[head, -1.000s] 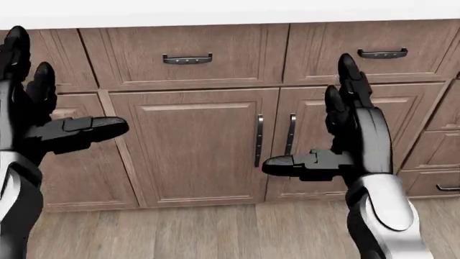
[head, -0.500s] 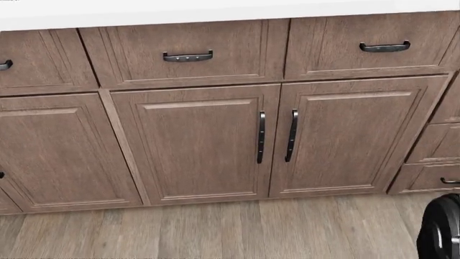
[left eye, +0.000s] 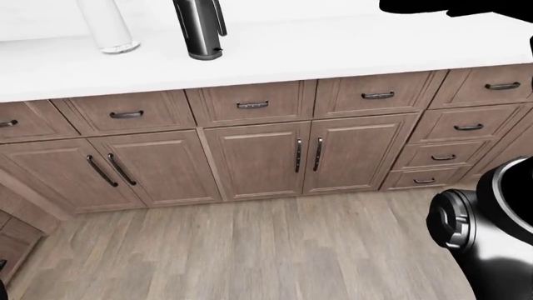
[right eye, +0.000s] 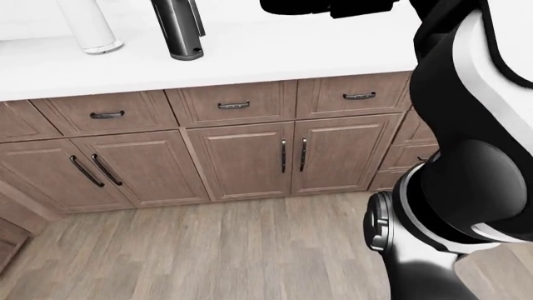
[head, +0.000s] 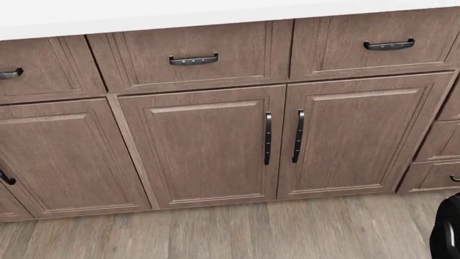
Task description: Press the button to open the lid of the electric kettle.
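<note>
Right hand (right eye: 329, 7) hangs above the counter (right eye: 250, 50), right of kettle (right eye: 177, 28).

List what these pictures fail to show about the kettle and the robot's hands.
- Kettle: the left-eye and right-eye views' top edges cut off its upper part, so lid and button are unseen.
- Right hand: only a flat black shape at the right-eye view's top edge; finger pose unreadable.
- Left hand: in no view.
- Head view: shows no kettle or hand.

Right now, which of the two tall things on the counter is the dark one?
The dark metallic cylinder, standing right of its neighbour in the left-eye view, with a thin upright bar on its side. The other, a white cylinder, is pale and plain.
</note>
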Controlling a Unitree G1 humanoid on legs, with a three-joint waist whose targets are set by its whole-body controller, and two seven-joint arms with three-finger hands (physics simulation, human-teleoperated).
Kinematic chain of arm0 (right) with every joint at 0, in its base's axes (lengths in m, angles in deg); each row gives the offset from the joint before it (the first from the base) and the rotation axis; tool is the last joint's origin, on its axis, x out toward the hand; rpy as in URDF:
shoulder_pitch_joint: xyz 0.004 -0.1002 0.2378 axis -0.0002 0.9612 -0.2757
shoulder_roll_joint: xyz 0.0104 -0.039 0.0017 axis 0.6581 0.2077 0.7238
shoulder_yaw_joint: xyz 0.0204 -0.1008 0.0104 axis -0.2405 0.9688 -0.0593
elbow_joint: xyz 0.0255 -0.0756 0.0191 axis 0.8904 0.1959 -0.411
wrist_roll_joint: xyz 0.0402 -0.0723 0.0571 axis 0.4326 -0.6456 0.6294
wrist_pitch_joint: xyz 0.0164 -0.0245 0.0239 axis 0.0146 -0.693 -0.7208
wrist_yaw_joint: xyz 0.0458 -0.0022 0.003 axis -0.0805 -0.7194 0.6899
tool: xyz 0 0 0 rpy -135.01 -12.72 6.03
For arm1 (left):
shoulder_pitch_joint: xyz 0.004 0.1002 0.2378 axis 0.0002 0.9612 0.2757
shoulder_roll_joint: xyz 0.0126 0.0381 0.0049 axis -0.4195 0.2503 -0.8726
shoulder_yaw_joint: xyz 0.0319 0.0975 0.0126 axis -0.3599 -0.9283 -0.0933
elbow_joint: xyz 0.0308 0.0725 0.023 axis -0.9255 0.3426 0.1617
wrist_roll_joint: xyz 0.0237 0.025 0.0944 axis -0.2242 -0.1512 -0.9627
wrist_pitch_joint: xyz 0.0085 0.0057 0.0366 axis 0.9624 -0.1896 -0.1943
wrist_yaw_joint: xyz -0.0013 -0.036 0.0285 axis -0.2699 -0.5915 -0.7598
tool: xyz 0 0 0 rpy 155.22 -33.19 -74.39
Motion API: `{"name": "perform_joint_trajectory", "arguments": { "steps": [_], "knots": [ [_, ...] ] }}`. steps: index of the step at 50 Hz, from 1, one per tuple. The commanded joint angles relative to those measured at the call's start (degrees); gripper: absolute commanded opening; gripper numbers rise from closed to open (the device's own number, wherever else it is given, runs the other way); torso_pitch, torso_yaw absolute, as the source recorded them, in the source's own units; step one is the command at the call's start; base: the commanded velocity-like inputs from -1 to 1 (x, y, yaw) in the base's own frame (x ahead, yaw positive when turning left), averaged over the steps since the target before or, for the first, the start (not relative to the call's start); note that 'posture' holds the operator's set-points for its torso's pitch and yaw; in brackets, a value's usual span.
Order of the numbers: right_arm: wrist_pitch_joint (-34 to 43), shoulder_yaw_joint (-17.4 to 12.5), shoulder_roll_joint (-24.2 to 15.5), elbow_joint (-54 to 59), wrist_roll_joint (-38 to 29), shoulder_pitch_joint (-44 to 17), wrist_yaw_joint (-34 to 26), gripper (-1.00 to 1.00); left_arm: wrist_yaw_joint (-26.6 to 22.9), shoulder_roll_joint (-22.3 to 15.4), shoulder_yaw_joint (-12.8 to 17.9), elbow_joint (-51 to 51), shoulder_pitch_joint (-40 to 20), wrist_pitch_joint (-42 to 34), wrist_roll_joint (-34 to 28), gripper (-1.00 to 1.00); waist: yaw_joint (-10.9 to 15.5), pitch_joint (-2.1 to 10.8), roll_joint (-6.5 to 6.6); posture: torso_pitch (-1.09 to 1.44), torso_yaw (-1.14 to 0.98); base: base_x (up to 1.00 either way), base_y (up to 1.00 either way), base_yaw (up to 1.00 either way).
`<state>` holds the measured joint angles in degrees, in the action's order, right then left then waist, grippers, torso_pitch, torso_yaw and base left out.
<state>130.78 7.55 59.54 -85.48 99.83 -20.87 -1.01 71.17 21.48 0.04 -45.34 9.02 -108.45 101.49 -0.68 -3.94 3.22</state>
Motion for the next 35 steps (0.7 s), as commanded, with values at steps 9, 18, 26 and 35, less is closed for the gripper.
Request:
{"name": "perform_joint_trajectory", "arguments": {
  "steps": [9,18,26,35],
  "knots": [
    [-1.4,1.0,1.0,-0.3,-2.5,-0.8,-1.4,1.0,-0.7,-0.4,0.2,0.2,-0.6,1.7,-0.8,1.0,-0.4,1.01,2.02,0.0,0.0,0.0,0.45,0.0],
    [-1.2,1.1,1.8,-0.4,-4.1,-0.8,-2.7,1.0,-0.7,0.2,0.4,0.2,-0.7,1.0,-1.2,1.0,-0.1,0.6,-0.31,0.0,0.0,0.0,0.44,0.0],
    [-1.1,0.8,2.3,-0.6,-5.0,-0.9,-3.4,1.0,-0.7,0.5,0.5,0.1,-0.6,0.8,-1.3,1.0,-0.2,-0.14,0.1,0.0,0.0,0.0,0.15,0.0],
    [-1.1,1.4,2.5,-0.6,-6.2,-1.0,-4.3,1.0,-0.7,0.7,0.4,0.1,-0.7,0.7,-1.5,1.0,0.5,0.53,-2.33,0.0,0.0,0.09,0.07,0.0]
  ]
}}
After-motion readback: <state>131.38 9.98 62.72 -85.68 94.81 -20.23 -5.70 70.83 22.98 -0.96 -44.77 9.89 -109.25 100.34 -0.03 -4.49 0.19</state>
